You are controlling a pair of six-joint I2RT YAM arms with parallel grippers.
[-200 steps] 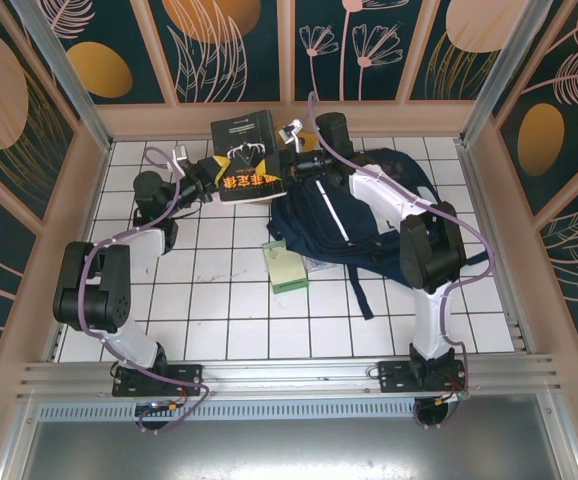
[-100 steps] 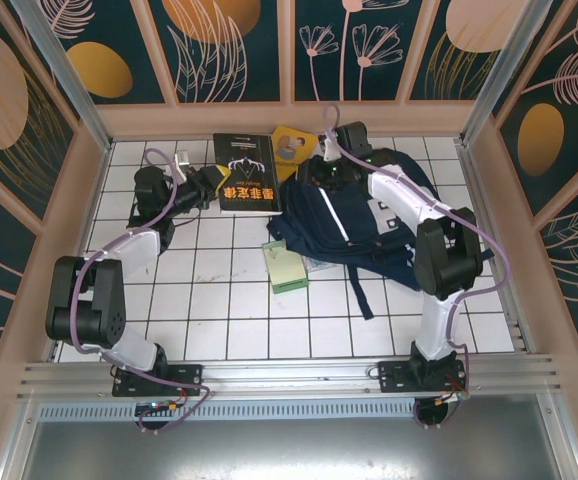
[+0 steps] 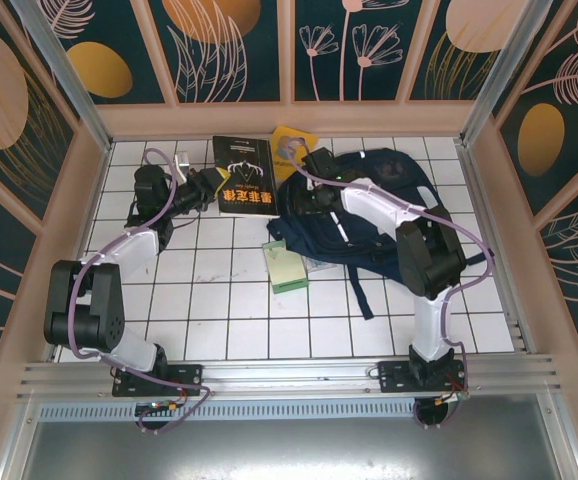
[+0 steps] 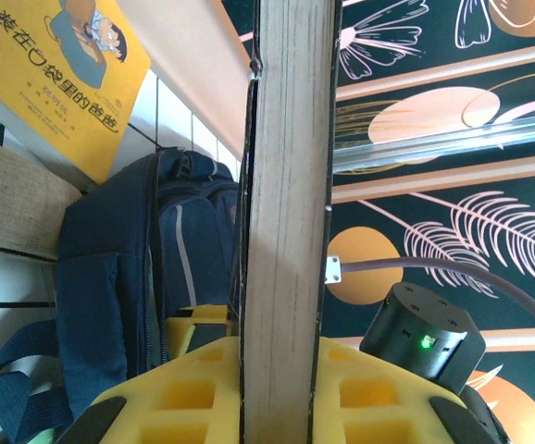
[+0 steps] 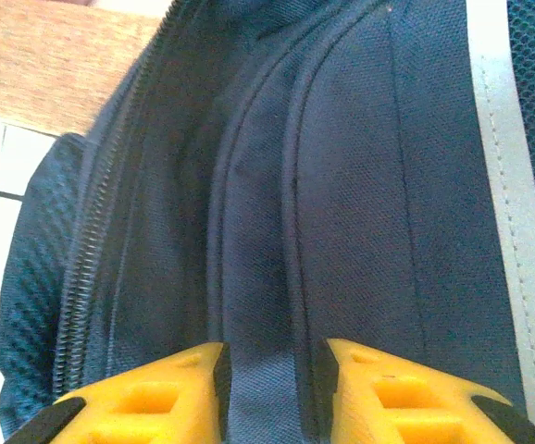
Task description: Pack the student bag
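Note:
The student bag (image 3: pixel 379 215), navy with white stripes, lies at the right back of the tiled floor. My right gripper (image 3: pixel 309 200) sits at its left edge. In the right wrist view that gripper (image 5: pixel 274 356) is part open over a fold of the bag's fabric (image 5: pixel 342 185) beside a zip. My left gripper (image 3: pixel 212 185) is shut on a black book (image 3: pixel 245 175) near the back wall. In the left wrist view the book's page edge (image 4: pixel 284 185) stands between that gripper's (image 4: pixel 279 344) yellow fingers, with the bag (image 4: pixel 129 268) behind it.
A yellow book (image 3: pixel 294 145) leans at the back wall, also in the left wrist view (image 4: pixel 64 74). A green notebook (image 3: pixel 287 266) lies in front of the bag. A strap (image 3: pixel 359 290) trails toward the front. Wooden walls close in the floor.
My right gripper let go of the black book, swung over the bag's top, then came down on its left edge. The left gripper kept hold of the book.

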